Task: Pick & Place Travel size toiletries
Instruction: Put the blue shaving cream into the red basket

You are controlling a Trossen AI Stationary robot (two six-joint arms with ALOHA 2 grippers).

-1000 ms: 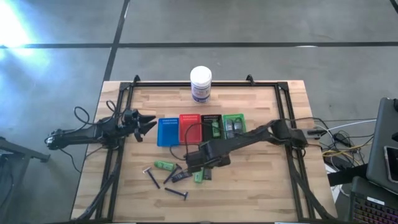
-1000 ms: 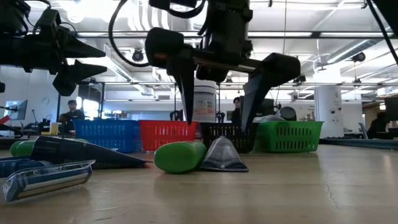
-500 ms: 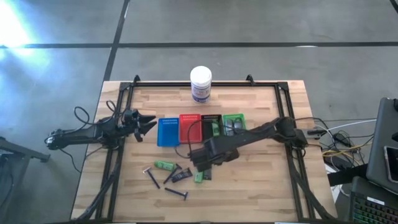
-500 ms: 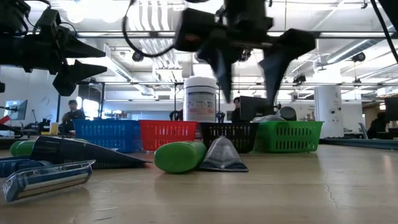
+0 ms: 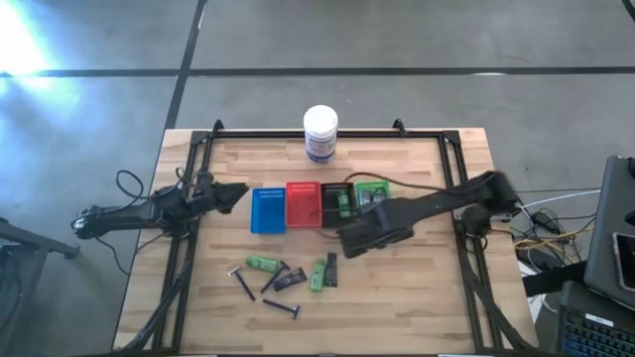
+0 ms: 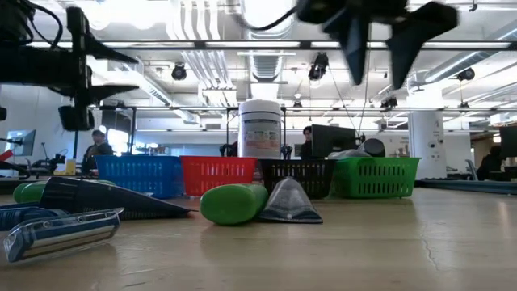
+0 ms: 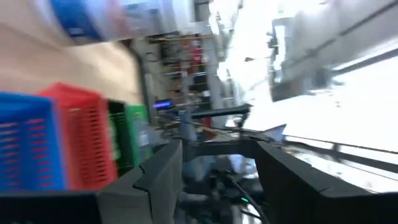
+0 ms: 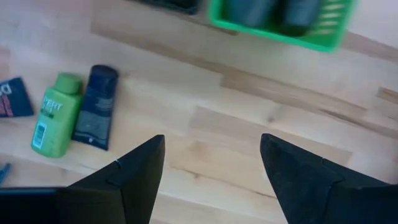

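Trouble likeliest at the next grab: green tube (image 8: 55, 115) and small dark tube (image 8: 96, 107) lying side by side and touching, so apt to be pinched together, or one knocked askew by a finger landing on the seam. Judged round and slick too, hence prone to roll or squirt out of a shallow pinch.

Found right gripper (image 8: 211, 140) hanging above bare wood between that pair and green tray (image 8: 280, 35), fingers apart, nothing between them. Could clip a tray wall on a low pass and shove the whole row, given blue tray (image 5: 267, 210), red tray (image 5: 302, 203), black tray (image 5: 332, 201) and the green one standing side by side with hardly a gap.

Noted two grey mini bottles (image 8: 249, 7) lying in the green tray. Counted more toiletries loose on the near half of the table: second green tube (image 5: 261, 264), another dark tube (image 5: 289, 280), thin razors (image 5: 241, 283) scattered close around them, likely to snag or get dragged along.

Left gripper (image 5: 226, 193) parked at the table's left side, near the blue tray, fingers spread and empty. White jar (image 5: 320, 134) upright at the far edge, well clear of the work
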